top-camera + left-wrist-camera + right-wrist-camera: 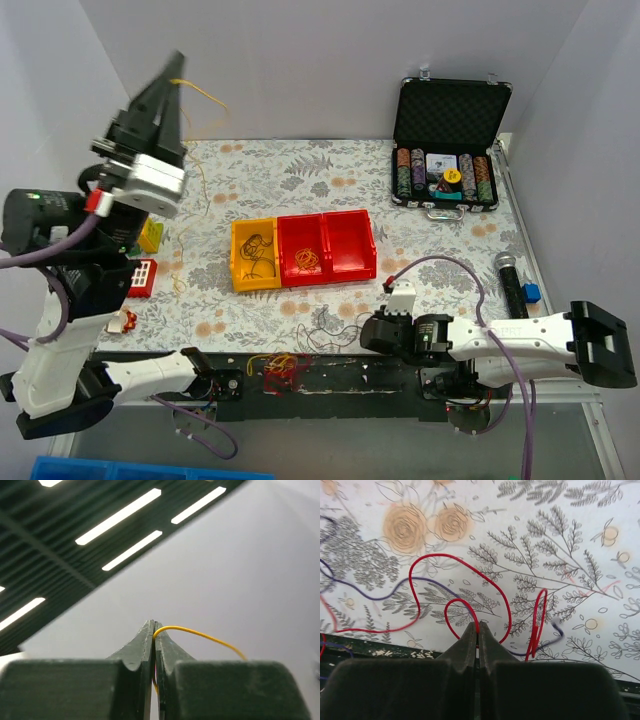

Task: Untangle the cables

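Yellow cable (200,633) in left claw (154,625); red cable (459,600) in right claw (476,626), wrist-view only.

cables (285,365) litter near edge; bare table (300,165) beyond bins (350,245).

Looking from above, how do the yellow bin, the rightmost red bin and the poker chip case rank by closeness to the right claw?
Top view, from the right gripper, shut on a red cable:
1. the rightmost red bin, just beyond it, mid-table.
2. the yellow bin, farther left.
3. the poker chip case, far right corner.
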`<state>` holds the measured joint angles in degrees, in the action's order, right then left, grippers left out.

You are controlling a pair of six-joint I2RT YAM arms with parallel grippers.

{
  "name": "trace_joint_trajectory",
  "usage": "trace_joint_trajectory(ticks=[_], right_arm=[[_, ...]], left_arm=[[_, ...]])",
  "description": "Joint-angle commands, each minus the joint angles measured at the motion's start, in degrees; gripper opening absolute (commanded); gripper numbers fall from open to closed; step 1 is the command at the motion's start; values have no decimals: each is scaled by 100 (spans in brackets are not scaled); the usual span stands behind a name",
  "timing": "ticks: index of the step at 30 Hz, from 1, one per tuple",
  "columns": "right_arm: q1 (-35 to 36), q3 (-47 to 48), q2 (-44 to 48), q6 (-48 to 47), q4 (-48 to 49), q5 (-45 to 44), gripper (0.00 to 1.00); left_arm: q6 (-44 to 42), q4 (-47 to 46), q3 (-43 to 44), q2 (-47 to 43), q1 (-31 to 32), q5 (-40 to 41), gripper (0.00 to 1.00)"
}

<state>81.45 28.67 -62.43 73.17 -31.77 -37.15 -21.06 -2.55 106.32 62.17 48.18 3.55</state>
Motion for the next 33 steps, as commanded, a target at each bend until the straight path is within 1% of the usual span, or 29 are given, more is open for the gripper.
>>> trace_joint_trajectory(ticks=[1,3,6,10,15,17,20,23,28,30,33], right_arm=[[20,692,372,-487,-680,-749,1],[20,991,381,-479,-1022,-934,1],[20,1281,381,-225,-1550,-1136,1],[20,1361,469,-171,-1657,-1286,1],[20,1265,531,-250,-1464,-1216,1],[20,1168,574,-285,-1368,-1146,1],[20,1001,671,-285,-1218,-1111,1],[20,895,741,-277,-1156,-1119,1],[20,781,715,-303,-1060,-1102,1],[20,746,671,-294,-998,-1076,1],[20,711,627,-312,-901,-1040,1]], left_arm=[[760,1685,-787,-293,24,-698,0],[840,1801,-1182,-416,16,-654,0],[919,1889,-1762,-592,16,-689,0],[1270,1688,-2325,-627,16,-654,0],[1429,591,-3353,-610,16,-426,0],[1420,116,-3583,-505,16,-145,0],[1377,-280,-3671,-294,16,57,0],[1280,-999,-3698,-109,16,224,0],[1140,-2160,-3382,268,16,462,0],[1104,-2390,-3206,400,16,497,0],[1104,-2374,-3065,559,7,541,0]])
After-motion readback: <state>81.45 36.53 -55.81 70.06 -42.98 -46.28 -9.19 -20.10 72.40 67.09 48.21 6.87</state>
